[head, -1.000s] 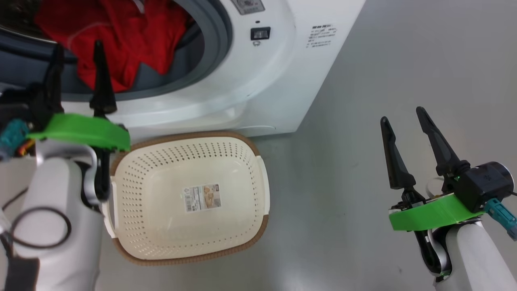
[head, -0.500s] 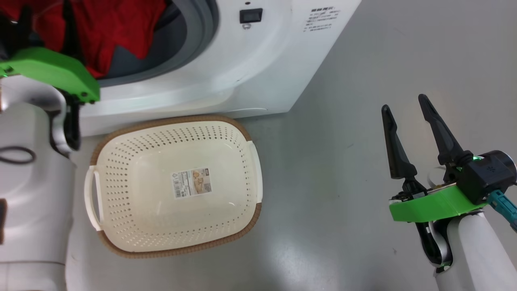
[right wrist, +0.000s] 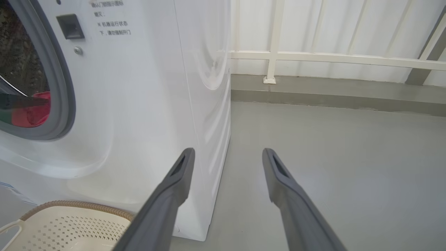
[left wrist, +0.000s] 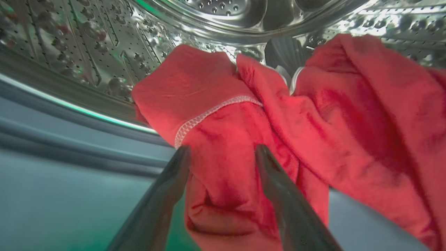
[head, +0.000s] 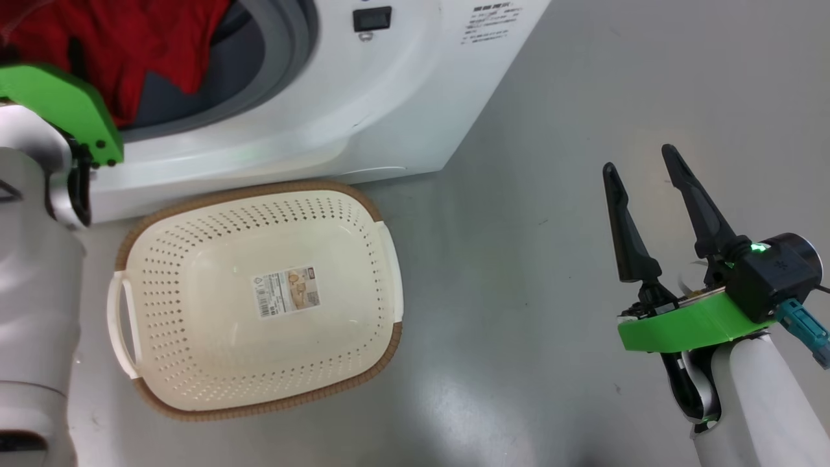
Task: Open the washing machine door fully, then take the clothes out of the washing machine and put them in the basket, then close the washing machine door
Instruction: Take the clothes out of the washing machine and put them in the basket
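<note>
The clothes (left wrist: 348, 104), soft crumpled red fabric with a pale stitched hem, lie heaped in the perforated steel drum (left wrist: 104, 42) of the washing machine (head: 311, 117). The left gripper (left wrist: 223, 150) has its jaws fully apart, with a fold of the cloth between the dark tapered fingers, not clamped. Near the machine's front, on the smooth grey floor (head: 519, 292), sits the basket (head: 259, 187), cream perforated plastic with a brown woven-look rim, and well to its right the right gripper (head: 637, 157) hovers, jaws wide apart and holding nothing.
</note>
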`<state>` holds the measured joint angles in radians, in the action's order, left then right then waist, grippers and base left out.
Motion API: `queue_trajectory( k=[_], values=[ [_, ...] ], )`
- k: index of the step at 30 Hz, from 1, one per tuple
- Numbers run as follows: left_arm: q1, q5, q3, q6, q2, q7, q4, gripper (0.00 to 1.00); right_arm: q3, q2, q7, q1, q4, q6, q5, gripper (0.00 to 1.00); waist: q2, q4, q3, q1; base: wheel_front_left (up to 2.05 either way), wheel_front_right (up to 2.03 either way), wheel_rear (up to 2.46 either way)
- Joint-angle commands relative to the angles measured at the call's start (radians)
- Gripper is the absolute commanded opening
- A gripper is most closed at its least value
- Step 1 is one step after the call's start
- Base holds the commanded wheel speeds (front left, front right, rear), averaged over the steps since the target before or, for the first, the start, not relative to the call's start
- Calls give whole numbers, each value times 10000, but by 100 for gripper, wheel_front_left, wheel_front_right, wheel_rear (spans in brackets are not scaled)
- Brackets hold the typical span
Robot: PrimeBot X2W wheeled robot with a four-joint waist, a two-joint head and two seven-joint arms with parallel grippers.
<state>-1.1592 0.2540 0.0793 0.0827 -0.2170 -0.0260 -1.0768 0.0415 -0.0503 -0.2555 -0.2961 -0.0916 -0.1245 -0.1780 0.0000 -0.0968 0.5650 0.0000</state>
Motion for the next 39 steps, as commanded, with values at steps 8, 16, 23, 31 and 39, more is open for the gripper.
queue_trajectory(
  k=[8, 16, 23, 31, 39],
  values=[
    [-571, -350, 249, 297, -891, -439, -832, 100, 221, 1, -63, 6, 241, -62, -216, 100, 0, -254, 238, 0, 0, 0, 0],
    [-761, -330, 358, 371, -926, -284, -1268, 100, 241, 1, -63, 13, 240, -62, -278, 100, 0, -269, 354, 0, 0, 0, 0],
    [-867, -315, 508, 313, -872, 33, -1464, 23, 242, 1, -63, -23, 177, -62, -296, 100, 0, -203, 328, 0, 0, 0, 0],
    [-1010, -122, 503, 173, -746, 910, -1366, 0, 246, 1, -63, -16, 108, -62, -341, 100, 0, -127, 233, 0, 0, 0, 0],
    [-1003, 269, 346, -201, -526, 1992, -1075, 0, 220, 1, -63, 1, 33, -62, -355, 100, 0, -32, 44, 0, 0, 0, 0]
  ],
)
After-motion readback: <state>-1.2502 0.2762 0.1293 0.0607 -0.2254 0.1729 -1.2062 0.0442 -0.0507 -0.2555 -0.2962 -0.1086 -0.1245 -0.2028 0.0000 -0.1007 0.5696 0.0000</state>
